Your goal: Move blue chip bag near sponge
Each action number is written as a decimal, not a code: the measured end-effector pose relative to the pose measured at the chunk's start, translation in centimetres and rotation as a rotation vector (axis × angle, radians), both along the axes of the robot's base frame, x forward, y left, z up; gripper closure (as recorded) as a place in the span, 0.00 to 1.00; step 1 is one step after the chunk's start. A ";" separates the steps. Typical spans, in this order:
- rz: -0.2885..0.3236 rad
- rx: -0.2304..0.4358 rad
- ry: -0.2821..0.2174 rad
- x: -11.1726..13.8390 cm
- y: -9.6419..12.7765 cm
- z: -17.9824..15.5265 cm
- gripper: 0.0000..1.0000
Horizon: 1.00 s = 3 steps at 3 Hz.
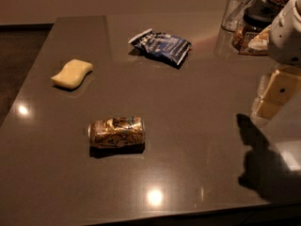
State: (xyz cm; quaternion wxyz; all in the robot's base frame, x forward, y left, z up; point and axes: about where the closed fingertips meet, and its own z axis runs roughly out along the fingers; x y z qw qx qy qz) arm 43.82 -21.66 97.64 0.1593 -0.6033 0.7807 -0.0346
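Observation:
The blue chip bag (161, 46) lies crumpled on the dark grey table (197, 140), toward the back centre. The sponge (72, 73), a pale yellow wavy block, lies at the left of the table, well apart from the bag. My gripper (274, 96) hangs at the right edge of the view, above the table, far to the right of the bag and lower in the picture. It holds nothing that I can see. Its shadow falls on the table at the lower right.
A gold patterned can (116, 132) lies on its side in the middle front. A clear glass (237, 8) and a dark-lidded jar (253, 26) stand at the back right. The table's left edge runs close to the sponge.

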 end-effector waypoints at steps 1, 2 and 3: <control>0.000 0.000 0.000 0.0 0.0 0.0 0.00; -0.027 0.031 -0.012 2.6 1.0 0.0 0.00; -0.070 0.070 -0.019 6.0 2.1 -0.5 0.00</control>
